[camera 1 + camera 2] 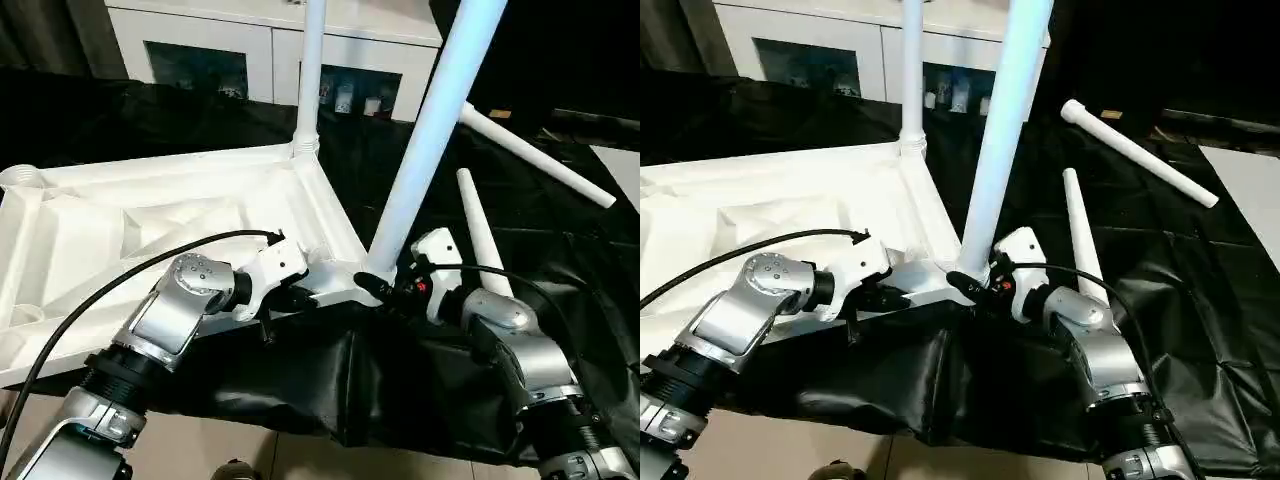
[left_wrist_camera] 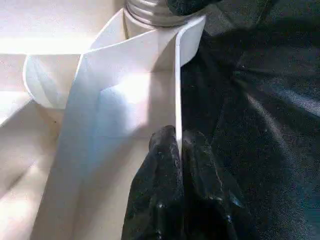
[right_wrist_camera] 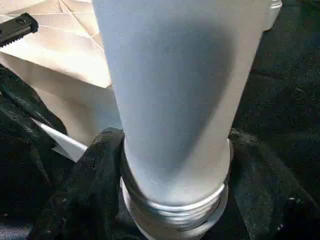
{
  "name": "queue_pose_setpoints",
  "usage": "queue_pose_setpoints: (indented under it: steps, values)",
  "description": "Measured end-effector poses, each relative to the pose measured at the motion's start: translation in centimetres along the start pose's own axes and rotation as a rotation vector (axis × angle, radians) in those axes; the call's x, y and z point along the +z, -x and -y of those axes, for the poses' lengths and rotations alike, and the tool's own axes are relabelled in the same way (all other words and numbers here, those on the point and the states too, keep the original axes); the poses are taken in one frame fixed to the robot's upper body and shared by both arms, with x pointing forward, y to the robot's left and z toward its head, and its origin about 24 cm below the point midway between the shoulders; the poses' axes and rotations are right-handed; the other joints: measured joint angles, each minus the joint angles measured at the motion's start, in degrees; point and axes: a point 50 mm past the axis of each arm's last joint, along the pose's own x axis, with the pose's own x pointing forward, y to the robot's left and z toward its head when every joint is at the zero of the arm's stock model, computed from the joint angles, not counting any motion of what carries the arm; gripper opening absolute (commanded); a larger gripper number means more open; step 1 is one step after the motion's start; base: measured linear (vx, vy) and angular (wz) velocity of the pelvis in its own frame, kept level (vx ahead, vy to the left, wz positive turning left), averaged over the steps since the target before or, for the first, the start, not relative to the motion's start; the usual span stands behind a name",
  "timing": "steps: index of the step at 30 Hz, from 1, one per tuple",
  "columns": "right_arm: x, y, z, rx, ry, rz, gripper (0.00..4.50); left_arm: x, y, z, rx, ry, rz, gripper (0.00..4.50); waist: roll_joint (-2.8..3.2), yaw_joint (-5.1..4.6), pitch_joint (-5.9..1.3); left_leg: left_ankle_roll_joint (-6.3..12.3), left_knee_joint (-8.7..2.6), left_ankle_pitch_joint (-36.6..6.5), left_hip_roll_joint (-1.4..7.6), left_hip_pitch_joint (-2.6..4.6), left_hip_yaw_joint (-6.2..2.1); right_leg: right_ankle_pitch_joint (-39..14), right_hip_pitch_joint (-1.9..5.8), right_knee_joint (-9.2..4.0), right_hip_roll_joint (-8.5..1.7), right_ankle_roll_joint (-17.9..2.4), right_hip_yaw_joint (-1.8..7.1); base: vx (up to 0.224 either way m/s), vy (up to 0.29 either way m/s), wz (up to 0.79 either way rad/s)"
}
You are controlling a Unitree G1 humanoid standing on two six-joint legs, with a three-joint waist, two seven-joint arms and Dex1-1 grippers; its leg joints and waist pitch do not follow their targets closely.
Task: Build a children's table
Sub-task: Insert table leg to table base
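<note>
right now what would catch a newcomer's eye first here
The upturned white tabletop on black cloth, with two legs standing up from its corners. The right claw grips the near leg at its base; the left claw pinches the top's rim. Two loose legs lie to the right.

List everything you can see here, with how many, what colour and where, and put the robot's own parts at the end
Table top: one, white, upside down on the black cloth, ribbed underside up.
Fitted leg: one, white, upright in the far corner socket.
Held leg: one, white, leaning at the near corner, threaded end at the socket.
Loose legs: two, white, lying on the cloth, one near, one farther back.
Cloth: one, black, under everything.
Cabinet: one, white with glass-fronted doors, behind.
Left gripper: black fingers pinching the table top's rim.
Right gripper: black fingers around the held leg's base.
</note>
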Motion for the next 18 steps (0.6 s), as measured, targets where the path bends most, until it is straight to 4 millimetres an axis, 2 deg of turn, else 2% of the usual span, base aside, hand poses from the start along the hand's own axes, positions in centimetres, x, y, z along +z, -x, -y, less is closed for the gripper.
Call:
queue_pose_setpoints:
  steps: [9,14,18]
  values:
    - [-0.2,-0.4,-0.1,-0.006,-0.015,0.003,2.72,-0.2,0.1,0.0,0.007,0.001,-0.006,0.00,-0.08,-0.09,-0.05,0.14,0.06,0.09,0.02,0.02,0.00,0.01,0.01,0.06,0.00,-0.02,0.00,0.000,0.000,0.00]
    - [-0.1,-2.0,0.4,-0.141,-0.051,0.004,2.72,0.4,-1.3,-0.5,0.102,0.068,0.000,0.00,-0.08,-0.62,-0.08,-0.09,0.13,0.20,0.02,0.11,0.01,0.30,0.10,0.09,0.00,-0.28,0.02,-0.010,0.001,0.00]
    - [0.2,-4.0,0.7,-0.316,-0.107,-0.006,2.72,1.4,-3.5,-0.8,0.210,0.156,0.008,0.00,-0.07,-0.74,-0.09,-0.19,0.14,0.34,0.00,0.31,0.01,0.57,0.31,0.02,-0.04,-0.44,0.03,0.000,0.000,0.00]
